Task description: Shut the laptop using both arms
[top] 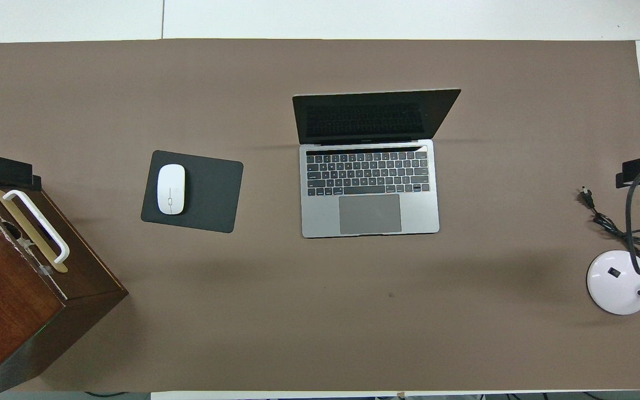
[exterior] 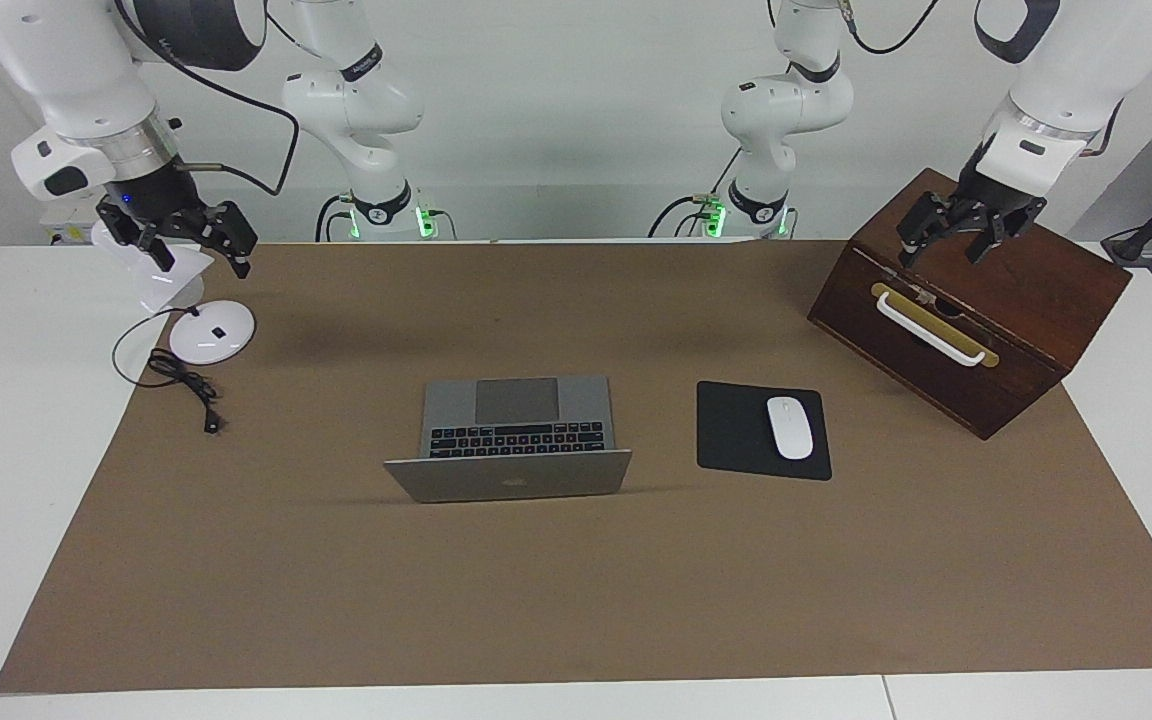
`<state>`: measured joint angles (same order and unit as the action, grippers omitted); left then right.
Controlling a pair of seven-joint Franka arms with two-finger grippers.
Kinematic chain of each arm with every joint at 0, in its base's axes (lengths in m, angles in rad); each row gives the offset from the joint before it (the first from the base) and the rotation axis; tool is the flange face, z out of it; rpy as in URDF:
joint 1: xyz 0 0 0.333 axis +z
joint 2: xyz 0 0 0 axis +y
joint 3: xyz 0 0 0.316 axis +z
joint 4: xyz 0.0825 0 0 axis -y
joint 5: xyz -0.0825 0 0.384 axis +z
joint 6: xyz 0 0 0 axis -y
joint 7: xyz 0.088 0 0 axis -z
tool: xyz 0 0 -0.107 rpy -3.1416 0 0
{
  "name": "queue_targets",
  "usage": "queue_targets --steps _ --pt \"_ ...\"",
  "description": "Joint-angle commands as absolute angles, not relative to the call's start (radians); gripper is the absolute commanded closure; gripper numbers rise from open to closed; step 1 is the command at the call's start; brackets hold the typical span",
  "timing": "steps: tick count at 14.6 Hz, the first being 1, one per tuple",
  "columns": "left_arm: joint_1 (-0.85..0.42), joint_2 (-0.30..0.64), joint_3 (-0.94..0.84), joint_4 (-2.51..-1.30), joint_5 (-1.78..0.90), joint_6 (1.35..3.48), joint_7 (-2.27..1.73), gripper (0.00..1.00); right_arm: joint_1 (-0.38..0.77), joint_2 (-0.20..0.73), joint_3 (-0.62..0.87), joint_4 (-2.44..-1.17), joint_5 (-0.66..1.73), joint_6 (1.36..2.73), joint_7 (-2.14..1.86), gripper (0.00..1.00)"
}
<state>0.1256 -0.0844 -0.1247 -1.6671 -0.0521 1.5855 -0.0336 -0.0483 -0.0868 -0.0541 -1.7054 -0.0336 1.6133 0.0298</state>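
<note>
Laptop [exterior: 511, 440] screen hidden facing; grippers cropped overhead.

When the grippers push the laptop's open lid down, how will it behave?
The laptop lid looks thin and stiff, so it should probably swing on its hinge as one piece. The slim base sits flat on the brown mat and may slide if pushed sideways rather than down. The smooth metal lid likely gives fingertips little grip.
</note>
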Motion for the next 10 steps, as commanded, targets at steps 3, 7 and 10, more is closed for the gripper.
queue_targets --steps 3,7,10 --pt "0.135 -0.104 -0.129 -1.695 -0.038 1.608 -0.037 0.0 -0.069 -0.112 -0.048 -1.733 -0.037 1.631 0.015 0.0" --pt "0.135 -0.104 -0.129 -1.694 -0.038 1.606 -0.035 0.0 -0.08 -0.112 -0.048 -1.729 -0.037 1.629 0.014 0.0" --pt "0.135 -0.104 -0.129 -1.695 -0.038 1.608 -0.035 0.0 -0.089 -0.114 -0.048 -1.727 -0.037 1.629 0.006 0.0"
